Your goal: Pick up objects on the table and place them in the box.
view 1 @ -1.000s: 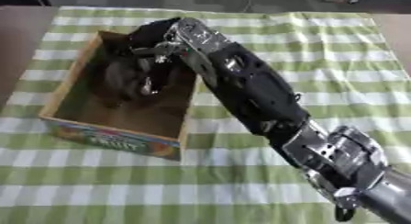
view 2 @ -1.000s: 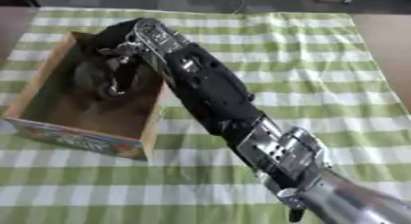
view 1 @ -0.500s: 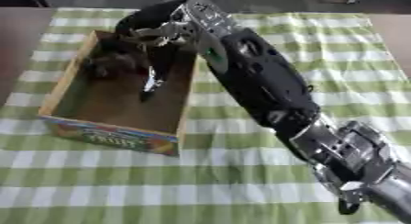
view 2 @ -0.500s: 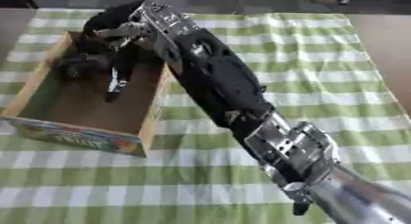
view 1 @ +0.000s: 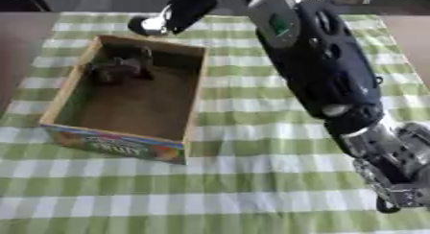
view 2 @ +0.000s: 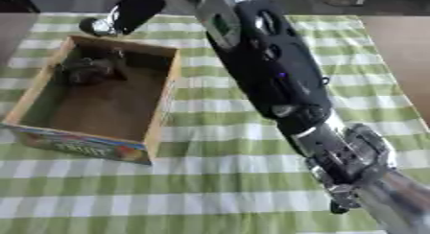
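Dark object [view 1: 122, 67] sits in box's [view 1: 195, 103] far-left corner; our right hand [view 1: 181, 12] is empty, fingers relaxed — lift clear of the rim.

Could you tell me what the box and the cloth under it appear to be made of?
The box looks like thin unfinished wood: pale matte walls with raw edges, a brown floor, and a colourful printed label on its front. The cloth appears to be woven fabric, matte, in a green and white check; it could also be a coated table cover.

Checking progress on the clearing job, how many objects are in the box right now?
1 dark clump shows, in the far left corner of the box; it may be several items bunched together.
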Controlling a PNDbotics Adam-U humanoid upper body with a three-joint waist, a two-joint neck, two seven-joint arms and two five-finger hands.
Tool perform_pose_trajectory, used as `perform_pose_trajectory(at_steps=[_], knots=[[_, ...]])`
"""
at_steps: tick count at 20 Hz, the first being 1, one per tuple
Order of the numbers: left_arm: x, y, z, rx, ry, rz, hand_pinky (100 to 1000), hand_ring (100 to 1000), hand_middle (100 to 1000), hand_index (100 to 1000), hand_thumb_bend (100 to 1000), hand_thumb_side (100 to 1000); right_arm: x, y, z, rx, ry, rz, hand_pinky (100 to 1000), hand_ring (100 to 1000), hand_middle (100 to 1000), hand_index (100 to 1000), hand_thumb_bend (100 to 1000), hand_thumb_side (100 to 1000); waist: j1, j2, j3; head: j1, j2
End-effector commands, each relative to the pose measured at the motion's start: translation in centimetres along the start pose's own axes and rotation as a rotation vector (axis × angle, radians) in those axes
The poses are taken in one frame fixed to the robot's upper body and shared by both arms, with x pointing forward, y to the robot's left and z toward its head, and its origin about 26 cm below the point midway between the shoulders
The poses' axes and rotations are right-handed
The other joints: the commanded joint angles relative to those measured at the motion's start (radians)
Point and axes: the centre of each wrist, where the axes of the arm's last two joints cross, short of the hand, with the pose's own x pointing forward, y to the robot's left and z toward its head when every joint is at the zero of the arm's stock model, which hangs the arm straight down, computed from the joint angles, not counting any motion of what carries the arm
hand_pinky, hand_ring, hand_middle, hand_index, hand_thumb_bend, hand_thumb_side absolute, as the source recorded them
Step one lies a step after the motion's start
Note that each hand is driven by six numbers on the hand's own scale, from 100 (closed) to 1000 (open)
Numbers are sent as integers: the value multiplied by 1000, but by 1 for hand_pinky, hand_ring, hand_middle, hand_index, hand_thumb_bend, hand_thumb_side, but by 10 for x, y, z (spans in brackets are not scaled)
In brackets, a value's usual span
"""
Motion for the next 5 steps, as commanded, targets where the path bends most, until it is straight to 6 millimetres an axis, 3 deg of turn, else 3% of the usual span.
perform_pose_trajectory(at_steps=[1, 5], knots=[[7, 5, -4, 4, -28, -25, 336, 387, 695, 535, 100, 765, 0, -29, 31, -141, 46, 17, 951, 958, 879, 947, 100, 841, 9, -23, -5, 19, 10], [7, 6, -3, 8, -30, -30, 336, 387, 695, 535, 100, 759, 2, -34, 62, -273, 94, -68, 951, 951, 859, 928, 100, 903, 15, -24, -15, 37, 12]])
